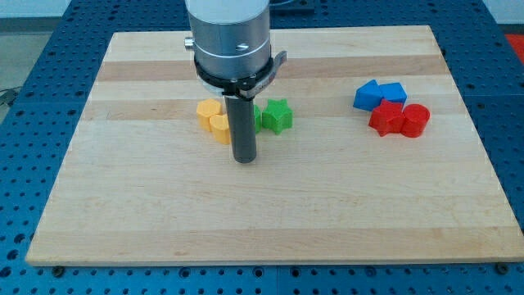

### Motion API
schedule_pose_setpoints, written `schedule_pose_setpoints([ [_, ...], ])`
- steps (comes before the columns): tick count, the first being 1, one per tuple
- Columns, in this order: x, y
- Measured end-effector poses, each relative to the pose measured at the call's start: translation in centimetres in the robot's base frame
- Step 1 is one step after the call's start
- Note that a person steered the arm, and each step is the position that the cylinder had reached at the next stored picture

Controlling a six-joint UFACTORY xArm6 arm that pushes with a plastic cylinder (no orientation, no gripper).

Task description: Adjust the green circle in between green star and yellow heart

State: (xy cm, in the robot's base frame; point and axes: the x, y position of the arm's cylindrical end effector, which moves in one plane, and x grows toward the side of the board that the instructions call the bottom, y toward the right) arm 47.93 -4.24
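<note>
My tip (245, 159) rests on the wooden board (270, 221), just below a cluster of blocks left of centre. A green star (277, 115) sits to the upper right of the rod. A yellow heart (219, 128) sits just left of the rod, with a yellow hexagon-like block (208, 111) touching it at upper left. A sliver of green (256, 117) shows between the rod and the green star; the rod hides most of it, so I cannot make out its shape.
At the view's right, two blue blocks (379, 93) sit above a red star-like block (383, 120) and a red cylinder (415, 120), all close together. The arm's grey body (228, 37) hangs over the board's top centre.
</note>
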Motion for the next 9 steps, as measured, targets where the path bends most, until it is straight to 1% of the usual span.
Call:
schedule_pose_setpoints([
  [2, 0.0, -0.4],
  [9, -3.1, 0.5],
])
